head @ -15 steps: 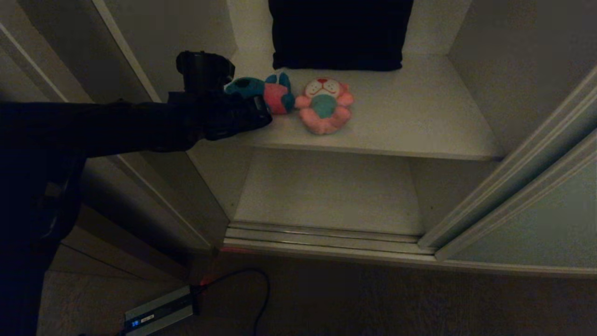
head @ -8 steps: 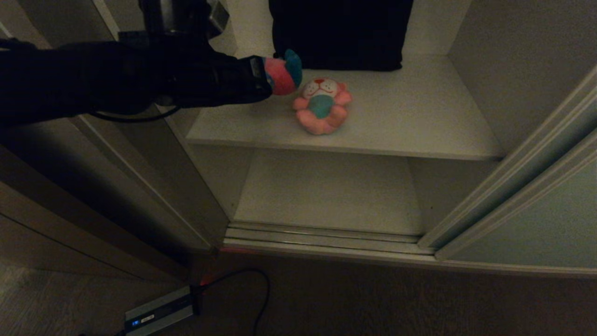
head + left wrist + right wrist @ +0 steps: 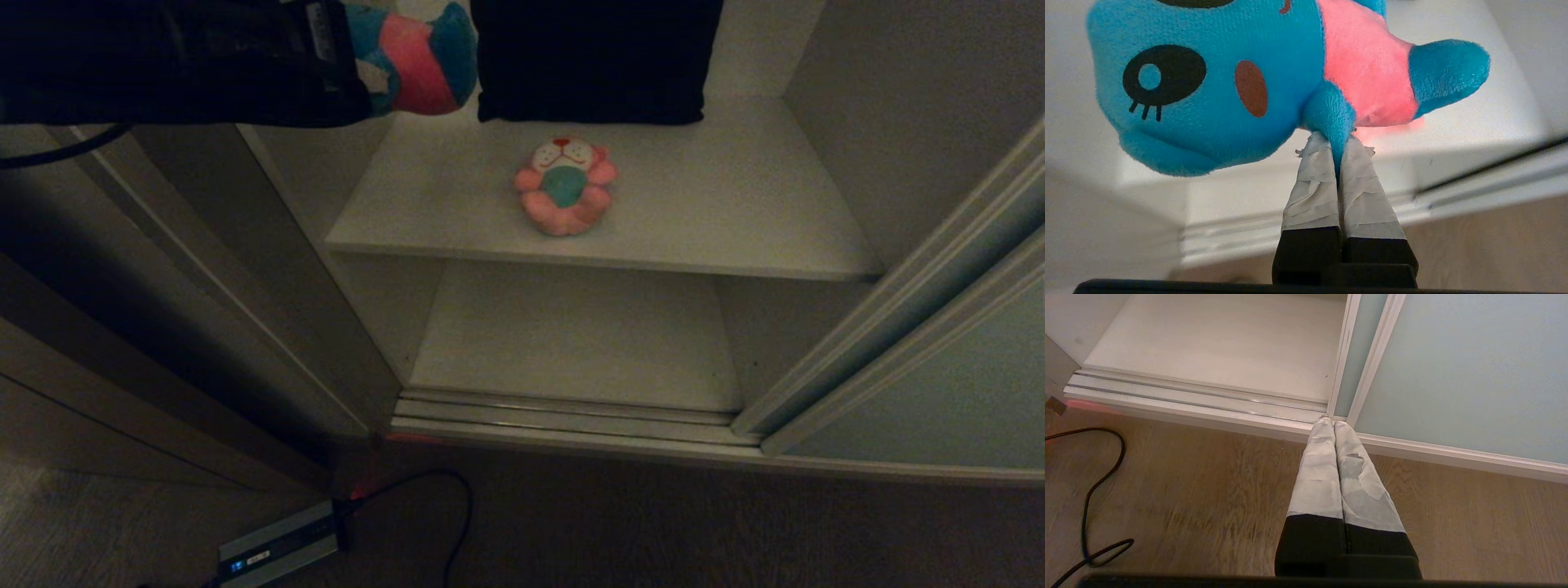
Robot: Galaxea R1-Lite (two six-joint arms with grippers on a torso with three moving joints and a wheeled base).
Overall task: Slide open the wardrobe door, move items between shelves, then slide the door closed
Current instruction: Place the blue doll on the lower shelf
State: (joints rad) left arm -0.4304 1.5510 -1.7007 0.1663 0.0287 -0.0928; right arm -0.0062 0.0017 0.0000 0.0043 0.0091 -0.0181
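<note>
My left gripper (image 3: 369,77) (image 3: 1336,141) is shut on a limb of the teal-blue plush toy (image 3: 420,53) (image 3: 1216,90) with the pink shirt. It holds the toy in the air, high at the left above the upper shelf (image 3: 735,212). The pink plush toy (image 3: 565,186) lies face up in the middle of that shelf. The lower shelf (image 3: 571,335) is bare. The sliding wardrobe door (image 3: 939,384) (image 3: 1453,367) stands slid to the right, leaving the opening free. My right gripper (image 3: 1334,424) is shut and empty, low over the wooden floor by the door's corner.
A dark folded cloth (image 3: 592,57) sits at the back of the upper shelf. The ribbed metal floor track (image 3: 563,412) (image 3: 1188,396) runs along the wardrobe front. A black cable (image 3: 457,506) and a grey box (image 3: 277,551) lie on the floor at the left.
My left arm has lifted the teal-blue toy off the upper shelf, up and leftward. The pink toy and the door have not moved.
</note>
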